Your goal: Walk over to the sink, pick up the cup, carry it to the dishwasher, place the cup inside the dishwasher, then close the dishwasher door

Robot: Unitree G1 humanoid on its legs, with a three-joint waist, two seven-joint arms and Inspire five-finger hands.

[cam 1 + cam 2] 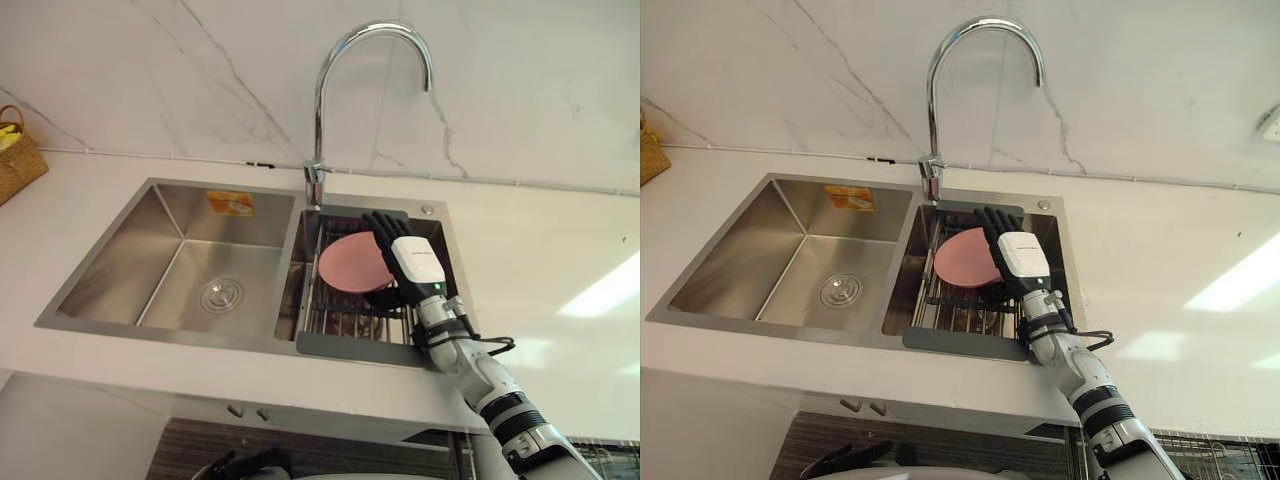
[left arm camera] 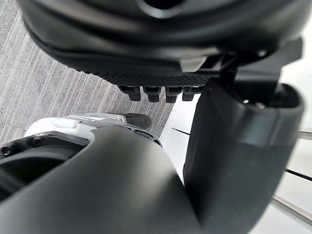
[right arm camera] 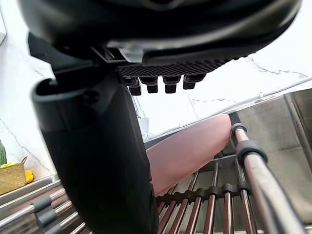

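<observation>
View from the head, clock directions taken about the sink. A white counter [image 1: 540, 250] runs below a veined stone wall [image 1: 200, 70] and carries a steel two-bowl sink [image 1: 130, 240]. The bowl at 9 o'clock holds nothing but its drain. The bowl at 3 o'clock is spanned by a dark-framed drying rack [image 1: 340, 345] of parallel bars. A curved faucet [image 1: 345, 45] rises at 12 o'clock, between the bowls. The right hand [image 1: 415, 262] enters from 5 o'clock and lies over the rack, its fingers [image 1: 385, 228] released and straight, pointing toward 11 o'clock. The pink cup [image 1: 350, 262] rests on the rack bars just at 9 o'clock of that hand, turning a round face upward. The fingers overlap its near edge but are not closed on it, and whether they touch it cannot be told. A wicker basket [image 1: 18, 160] stands on the counter at 10 o'clock, well apart. The left hand [image 2: 156, 53] hangs low over the floor, fingers relaxed, holding nothing.

Judged step: reach complete, grasp not yet made.

Hazards:
- Straight fingers pressing the rounded wall could roll the cup toward 9 o'clock along the bars.
- A thumb lowered between bars could snag.
- A shallow pinch on the smooth surface could slip during the lift.
- The faucet stands close at 12 o'clock.
</observation>
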